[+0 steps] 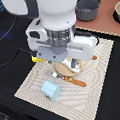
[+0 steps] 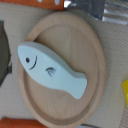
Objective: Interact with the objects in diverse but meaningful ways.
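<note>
A dark tabletop (image 1: 11, 63) carries a pale woven mat (image 1: 97, 89). Behind it lies a pinkish-brown surface (image 1: 107, 25), perhaps a second mat, holding a grey pot (image 1: 89, 8). Lighting looks soft, even.

Arm (image 1: 57, 26) above plate (image 1: 66, 70), carton (image 1: 51, 90) nearby

Robot arms: one (image 1: 57, 23)
Grey pots: one (image 1: 89, 8)
Pale bowls at the frame edge: one, partly cut off (image 1: 118, 12)
Woven placemats: one (image 1: 97, 89)
Round wooden plates: one (image 2: 62, 102)
White fish-shaped toys: one (image 2: 50, 69), lying on the plate
Pale blue-and-white cartons: one (image 1: 51, 89)
Orange-handled utensils: two (image 1: 75, 82)
Yellow pieces: one (image 1: 36, 59), mostly hidden
</note>
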Motion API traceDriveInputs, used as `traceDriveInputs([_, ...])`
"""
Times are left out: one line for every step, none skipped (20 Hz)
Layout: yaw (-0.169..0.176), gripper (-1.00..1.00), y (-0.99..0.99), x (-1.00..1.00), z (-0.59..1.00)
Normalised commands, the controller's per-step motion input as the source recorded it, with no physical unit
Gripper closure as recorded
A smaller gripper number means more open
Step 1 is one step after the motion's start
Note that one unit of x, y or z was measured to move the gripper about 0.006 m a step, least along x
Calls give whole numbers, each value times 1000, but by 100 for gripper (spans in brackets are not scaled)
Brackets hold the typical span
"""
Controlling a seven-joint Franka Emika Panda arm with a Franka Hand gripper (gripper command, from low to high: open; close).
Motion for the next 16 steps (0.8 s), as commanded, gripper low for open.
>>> traceDriveInputs([-165, -100, -489, 0, 0])
traceDriveInputs([-164, -100, -489, 0, 0])
traceDriveInputs([-165, -100, -480, 0, 0])
traceDriveInputs([-165, -100, -486, 0, 0])
traceDriveInputs([-164, -100, -474, 11, 0])
traceDriveInputs([-160, -100, -460, 17, 0])
traceDriveInputs([-157, -100, -434, 49, 0])
traceDriveInputs([-157, -100, -429, 77, 0])
traceDriveInputs([-152, -100, -423, 200, 54])
traceDriveInputs([-152, -100, -300, 334, 97])
traceDriveInputs([-151, -100, -317, 314, 91])
traceDriveInputs([-147, -100, -380, 254, 97])
traceDriveInputs([-142, -100, -277, 349, 100])
traceDriveInputs([-139, -100, -249, 451, 194])
traceDriveInputs([-138, -100, -231, 454, 163])
traceDriveInputs([-136, -100, -266, 443, 163])
